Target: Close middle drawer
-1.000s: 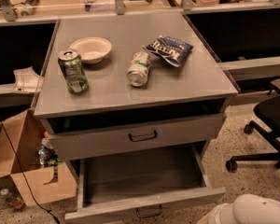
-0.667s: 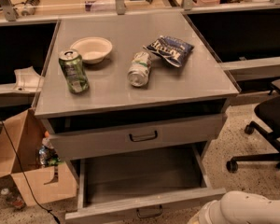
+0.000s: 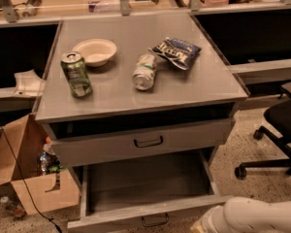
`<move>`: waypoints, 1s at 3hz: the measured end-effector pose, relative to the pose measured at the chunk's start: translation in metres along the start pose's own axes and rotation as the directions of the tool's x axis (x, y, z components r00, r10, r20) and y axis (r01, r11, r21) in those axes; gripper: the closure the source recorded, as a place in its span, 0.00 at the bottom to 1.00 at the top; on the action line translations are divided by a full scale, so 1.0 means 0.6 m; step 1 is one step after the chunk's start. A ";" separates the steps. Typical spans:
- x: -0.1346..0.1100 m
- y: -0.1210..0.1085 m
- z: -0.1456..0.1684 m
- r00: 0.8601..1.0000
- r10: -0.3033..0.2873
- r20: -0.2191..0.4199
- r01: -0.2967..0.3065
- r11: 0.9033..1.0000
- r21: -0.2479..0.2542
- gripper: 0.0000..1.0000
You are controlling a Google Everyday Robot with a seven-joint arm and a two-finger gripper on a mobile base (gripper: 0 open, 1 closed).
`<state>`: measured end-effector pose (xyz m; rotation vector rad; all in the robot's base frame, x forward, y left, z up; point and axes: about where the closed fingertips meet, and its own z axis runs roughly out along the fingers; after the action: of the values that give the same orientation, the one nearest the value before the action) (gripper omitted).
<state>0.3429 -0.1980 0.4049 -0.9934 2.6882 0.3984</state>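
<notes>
The middle drawer (image 3: 145, 183) is a wide, shallow grey drawer. It is pulled far out toward me and its inside is bare. Its low front runs along the bottom edge of the view, with a small dark handle (image 3: 155, 221) at centre. Above it, the taller-fronted top drawer (image 3: 140, 142) stands slightly ajar, with a dark gap under the cabinet top. My gripper is just in view at the bottom edge. Only its tip and a white rounded part of my arm (image 3: 254, 215) show at the bottom right, just right of the middle drawer's front corner.
On the cabinet top (image 3: 203, 89) stand a green can (image 3: 76, 74), a white bowl (image 3: 95, 51), a can lying on its side (image 3: 144, 72) and a dark snack bag (image 3: 176, 52). An open cardboard box (image 3: 34, 178) is at the left. A black office chair (image 3: 276, 130) is at the right.
My white arm has come further into view at the bottom right, moving left toward the middle drawer's front. The drawers and the things on top have not moved.
</notes>
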 end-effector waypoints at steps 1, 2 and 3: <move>-0.038 -0.020 0.022 0.999 0.014 0.036 -0.015 1.000 0.020 1.00; -0.067 -0.032 0.029 0.998 -0.003 0.058 0.001 0.999 0.037 1.00; -0.105 -0.038 0.028 0.995 -0.036 0.093 0.031 0.998 0.054 1.00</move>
<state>0.4067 -0.1713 0.4059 -0.9789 2.5807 0.3565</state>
